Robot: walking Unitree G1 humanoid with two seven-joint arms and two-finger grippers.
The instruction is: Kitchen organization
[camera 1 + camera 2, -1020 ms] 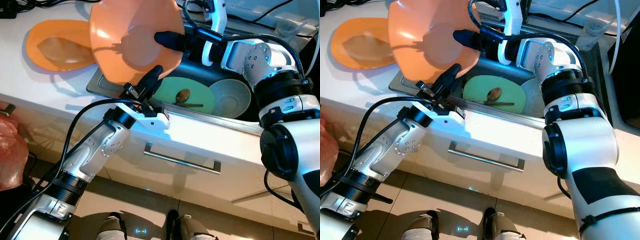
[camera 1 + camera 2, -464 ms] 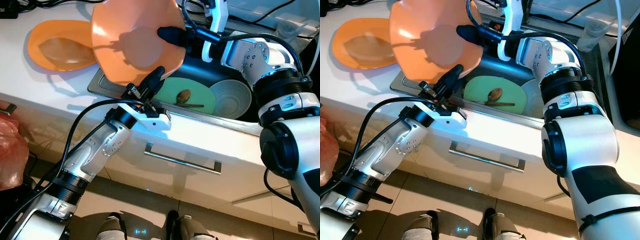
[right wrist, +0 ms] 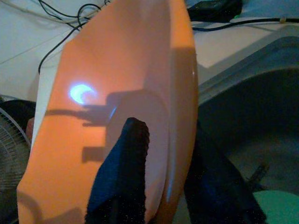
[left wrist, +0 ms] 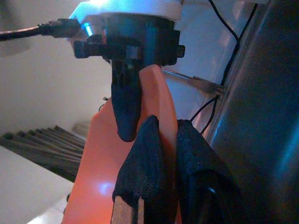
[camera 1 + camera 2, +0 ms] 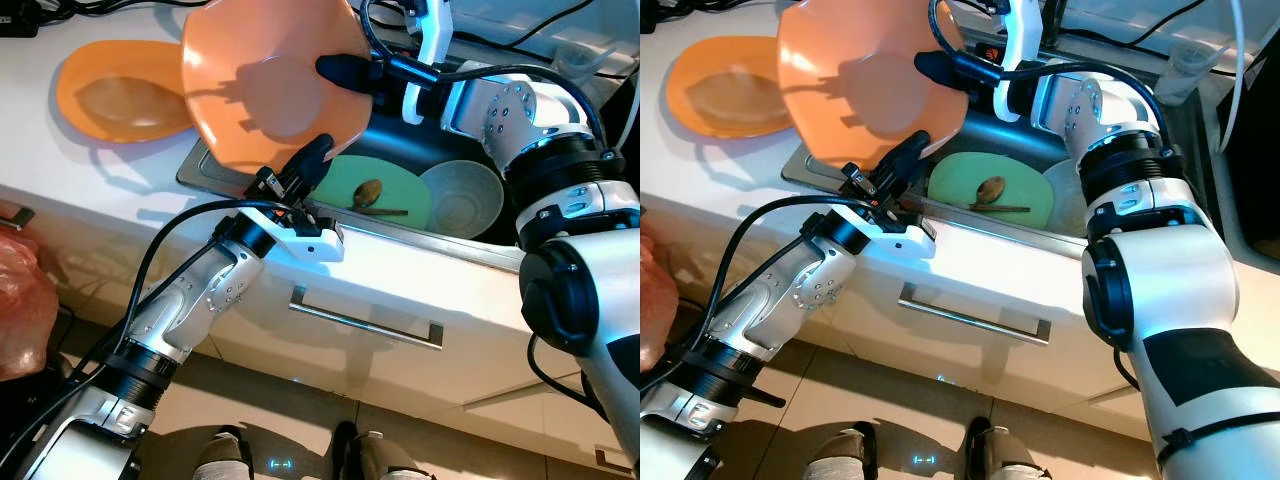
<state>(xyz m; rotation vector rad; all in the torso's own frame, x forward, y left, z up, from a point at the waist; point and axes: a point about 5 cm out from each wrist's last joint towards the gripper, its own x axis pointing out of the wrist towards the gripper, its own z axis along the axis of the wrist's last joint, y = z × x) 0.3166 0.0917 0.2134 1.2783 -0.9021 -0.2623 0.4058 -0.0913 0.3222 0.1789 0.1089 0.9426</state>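
A large orange plate (image 5: 265,85) is held tilted on edge above the left end of the sink (image 5: 200,165). My left gripper (image 5: 312,152) is shut on its lower rim, and in the left wrist view both fingers (image 4: 145,154) pinch that rim. My right gripper (image 5: 340,72) is shut on the plate's right rim, one finger on each face (image 3: 126,154). A second orange plate (image 5: 110,90) lies flat on the counter to the left. In the sink lie a green plate (image 5: 345,180) with a spoon (image 5: 368,192) and a grey bowl (image 5: 462,198).
The white counter edge (image 5: 420,275) runs in front of the sink, with a drawer handle (image 5: 365,322) below it. Black cables (image 5: 1110,45) trail behind the sink. A reddish bag (image 5: 25,305) sits low on the left.
The held plate and both grippers have edged very slightly to the right; both grips are unchanged.
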